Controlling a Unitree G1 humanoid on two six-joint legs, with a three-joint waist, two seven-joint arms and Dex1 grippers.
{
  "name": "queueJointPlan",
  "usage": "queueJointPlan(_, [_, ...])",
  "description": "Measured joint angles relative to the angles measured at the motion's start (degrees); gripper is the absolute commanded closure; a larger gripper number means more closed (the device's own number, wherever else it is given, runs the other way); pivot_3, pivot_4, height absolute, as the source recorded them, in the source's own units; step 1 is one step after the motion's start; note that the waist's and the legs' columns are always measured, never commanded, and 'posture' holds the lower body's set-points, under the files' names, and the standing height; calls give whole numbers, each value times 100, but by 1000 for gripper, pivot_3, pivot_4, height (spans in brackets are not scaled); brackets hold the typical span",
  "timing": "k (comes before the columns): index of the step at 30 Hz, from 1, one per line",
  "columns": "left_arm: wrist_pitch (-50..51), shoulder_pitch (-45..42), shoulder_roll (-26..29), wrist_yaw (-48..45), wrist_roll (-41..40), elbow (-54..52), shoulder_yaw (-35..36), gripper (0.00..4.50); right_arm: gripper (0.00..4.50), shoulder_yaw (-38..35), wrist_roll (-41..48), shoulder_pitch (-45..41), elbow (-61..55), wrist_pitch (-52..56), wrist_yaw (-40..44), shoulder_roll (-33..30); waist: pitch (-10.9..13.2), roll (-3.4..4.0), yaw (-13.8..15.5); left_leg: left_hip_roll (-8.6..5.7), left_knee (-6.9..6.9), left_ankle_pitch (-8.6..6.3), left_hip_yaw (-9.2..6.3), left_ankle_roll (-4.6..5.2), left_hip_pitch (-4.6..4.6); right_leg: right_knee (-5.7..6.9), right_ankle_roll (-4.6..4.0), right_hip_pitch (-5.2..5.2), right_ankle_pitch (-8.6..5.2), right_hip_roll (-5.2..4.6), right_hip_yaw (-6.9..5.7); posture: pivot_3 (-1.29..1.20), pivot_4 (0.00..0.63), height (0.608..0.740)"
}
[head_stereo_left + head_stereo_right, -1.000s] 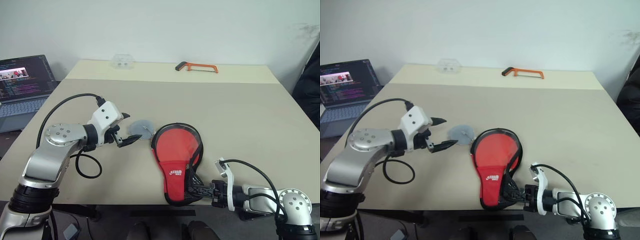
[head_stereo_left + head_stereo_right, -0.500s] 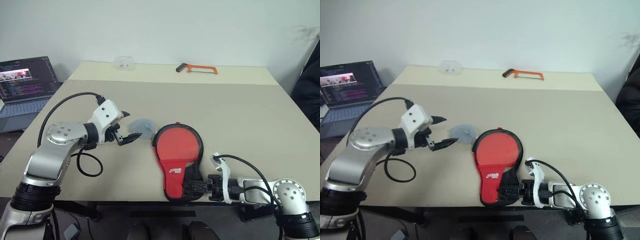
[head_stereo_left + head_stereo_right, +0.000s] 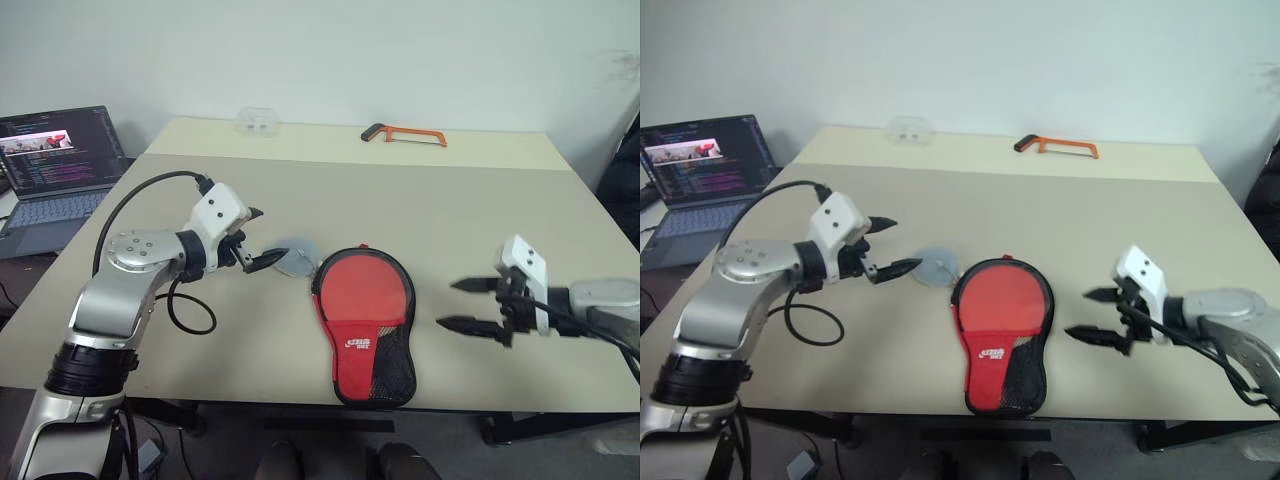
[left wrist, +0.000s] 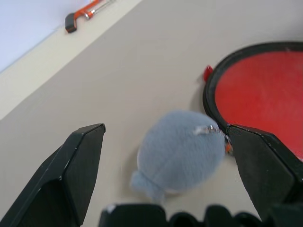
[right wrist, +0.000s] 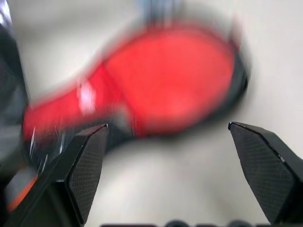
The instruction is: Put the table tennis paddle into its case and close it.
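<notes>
Left eye view, case (image 3: pixel 365 325) near table (image 3: pixel 480 210) edge

Your right gripper (image 3: pixel 466 305) no longer grips the case (image 3: pixel 364 322) at its narrow handle end on the table's near edge. It is now off the case, up and to the right of it, well apart, fingers spread wide with nothing between them, the wrist rolled so one fingertip sits above the other.

The case lies flat now, red face up, closed outline all round; its far lip no longer stands raised and gaping. The narrow end rests on the table (image 3: pixel 480 200), free.

Your left gripper (image 3: pixel 262 238) sits no nearer the case.
</notes>
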Motion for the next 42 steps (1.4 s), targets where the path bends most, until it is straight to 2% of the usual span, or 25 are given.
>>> queueJointPlan(3, [-20, -217, -126, -122, 21, 325, -153, 0, 24, 712, -799, -271, 149, -453, -398, 1176, -2, -3, 14, 0, 8, 0, -6, -1, -8, 8, -21, -5, 12, 1, -7, 0, 150, 740])
queueJointPlan(6, [-72, -500, -324, -275, 22, 773, -293, 0, 24, 1337, -1719, -328, 905, -795, -1012, 2184, 0, -1, 42, -4, 32, 0, -5, -2, -30, 29, -22, -24, 13, -4, -9, 0, 150, 740])
queueJointPlan(12, [-343, -1133, -718, -636, 2, 1996, -327, 0, 24, 1529, -2763, -273, 2306, -1220, -1615, 3179, 0, -1, 154, -7, 77, 1, -7, -3, -54, 81, -22, -49, 15, -5, -13, 0, 150, 740])
queueJointPlan(19, [-942, -1536, -1029, -982, 290, 3345, -545, 0, 24, 1473, -3086, -286, 2592, -1328, -1616, 3534, -3, -2, 135, -1, 76, 0, -7, -3, -25, 86, -22, -27, 15, 3, -11, 0, 150, 740])
queueJointPlan(25, [-1803, -1949, -994, -1441, 856, 4388, -854, 0, 24, 1439, -3288, -289, 2723, -1335, -1656, 3712, -3, -3, 129, -1, 74, 0, -6, -3, 1, 86, -22, -1, 14, 4, -10, 0, 150, 740])
queueJointPlan(32, [-2877, -2486, -1043, -1498, 1578, 5638, -1176, 0, 24, 1334, -3415, -292, 2777, -1317, -1656, 3836, -5, -4, 127, 0, 71, 0, -2, -3, 17, 86, -13, 10, 8, 5, -7, 0, 150, 740])
queueJointPlan(42, [-3739, -2949, -1335, -1496, 2270, 6615, -1479, 0, 24, 1257, -3497, -284, 2782, -1249, -1717, 3908, -8, -5, 128, -1, 71, 0, -1, -3, 25, 87, -11, 20, 7, 4, -7, 0, 150, 740])
